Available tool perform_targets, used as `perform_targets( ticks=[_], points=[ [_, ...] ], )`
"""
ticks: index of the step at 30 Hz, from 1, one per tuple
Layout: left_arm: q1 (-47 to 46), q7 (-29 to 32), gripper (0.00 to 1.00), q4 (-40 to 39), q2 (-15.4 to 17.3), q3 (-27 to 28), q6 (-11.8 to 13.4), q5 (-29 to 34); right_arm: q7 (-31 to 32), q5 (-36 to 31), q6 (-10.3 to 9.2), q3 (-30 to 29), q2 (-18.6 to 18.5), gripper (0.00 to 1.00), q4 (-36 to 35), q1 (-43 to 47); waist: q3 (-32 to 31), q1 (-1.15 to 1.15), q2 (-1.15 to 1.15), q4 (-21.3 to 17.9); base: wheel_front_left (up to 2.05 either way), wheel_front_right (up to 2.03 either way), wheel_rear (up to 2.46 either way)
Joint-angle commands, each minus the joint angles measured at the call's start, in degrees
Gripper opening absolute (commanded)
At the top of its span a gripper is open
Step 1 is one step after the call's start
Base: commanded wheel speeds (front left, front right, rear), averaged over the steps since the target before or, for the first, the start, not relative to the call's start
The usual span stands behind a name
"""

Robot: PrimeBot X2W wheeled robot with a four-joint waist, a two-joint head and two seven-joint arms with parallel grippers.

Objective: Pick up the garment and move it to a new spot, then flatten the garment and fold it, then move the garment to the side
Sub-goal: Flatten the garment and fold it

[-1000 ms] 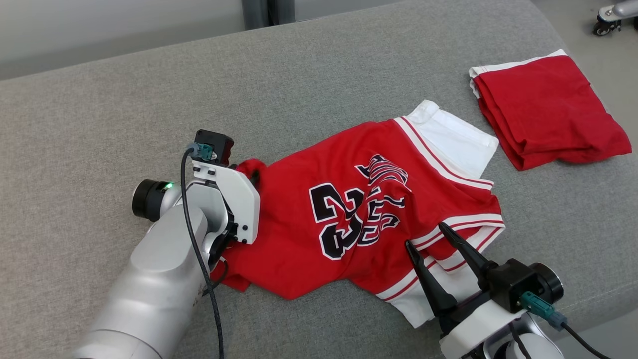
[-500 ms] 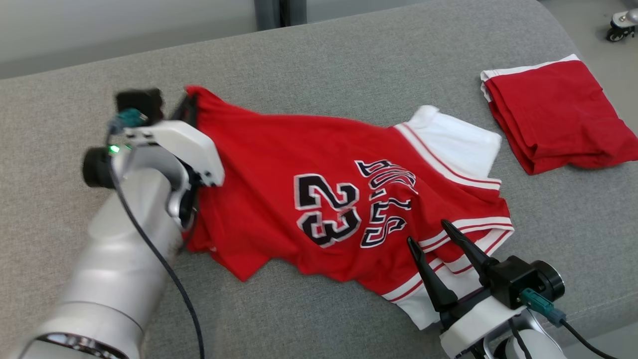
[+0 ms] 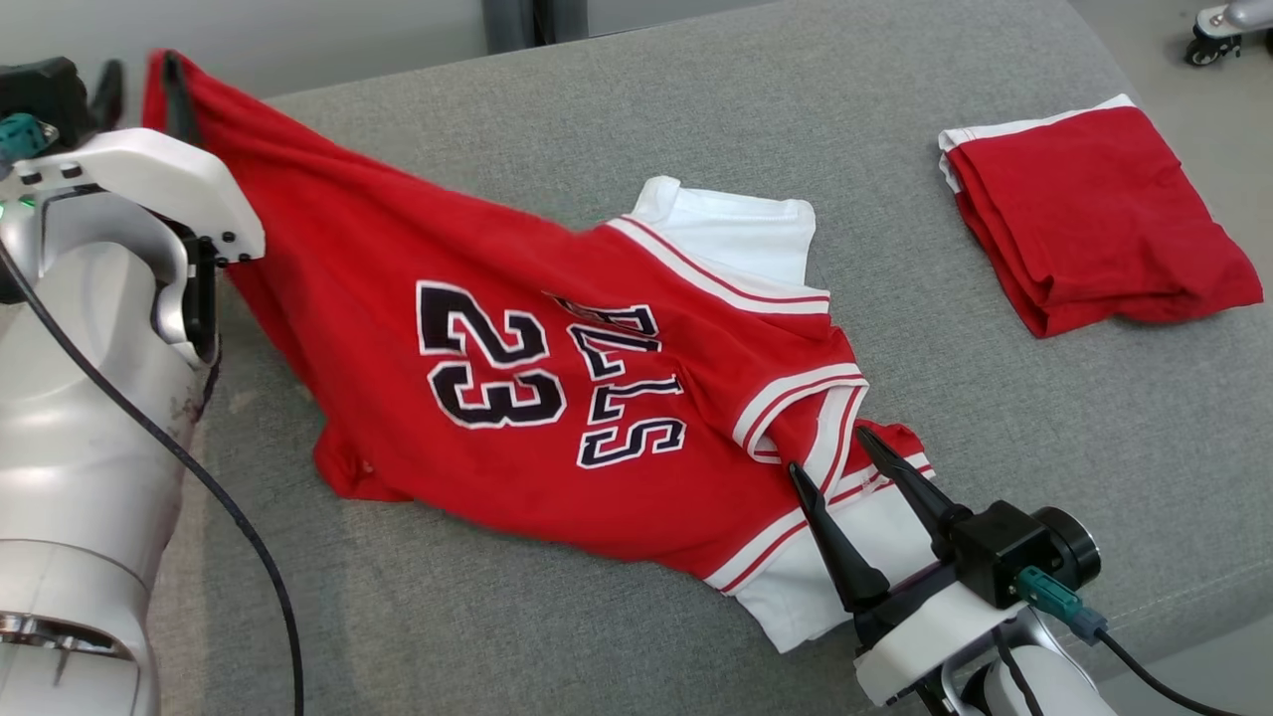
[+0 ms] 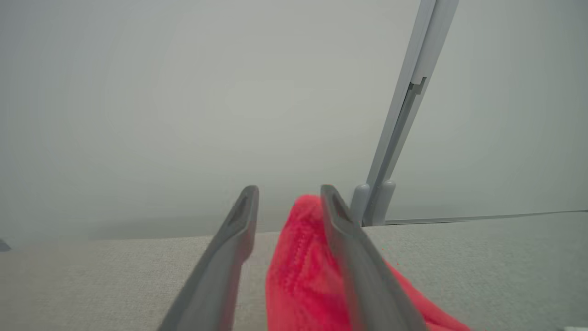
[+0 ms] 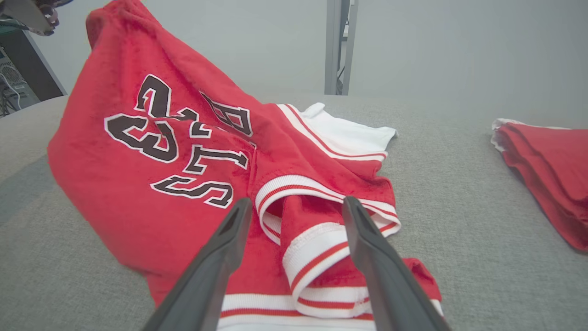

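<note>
Grey upholstered cushion [image 3: 636, 129] spreads before me, with a folded red piece [image 3: 1094, 209] at two o'clock. The red jersey [image 3: 517, 398] looks like light, limp knit. I judge it will sag and crease wherever it is unsupported, so hems and corners are the best holds, one per arm, to pull it taut. One corner is raised at ten o'clock, draped against one finger of my left gripper [image 4: 289, 195], whose fingers stand parted, not pinching. The striped armhole end lies at five o'clock beneath my right gripper [image 3: 829, 449], which hovers spread wide and grips nothing.
</note>
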Motion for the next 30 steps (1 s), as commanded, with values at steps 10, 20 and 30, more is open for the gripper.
perform_targets(
  ticks=[10,20,30],
  points=[
    [4.79,-0.30,1.00,-9.06,2.03,4.31,-0.53,2.40,-0.90,-0.17,-0.01,-0.60,-0.45,1.00,0.84,-0.21,-3.64,0.00,0.00,3.40,0.00,0.00,0.00],
    [24.14,-0.24,1.00,-26.16,-0.60,10.28,-2.35,6.71,-1.12,0.12,-0.01,-3.78,-2.03,1.00,-0.40,3.32,-11.06,0.00,0.00,10.05,0.00,0.00,0.00],
    [45.30,-0.23,1.00,-37.63,-7.01,11.39,-5.28,13.18,-1.31,0.42,-0.01,-8.73,-2.40,1.00,-2.77,7.50,-16.13,0.00,0.00,14.51,0.00,0.00,0.00]
  ],
)
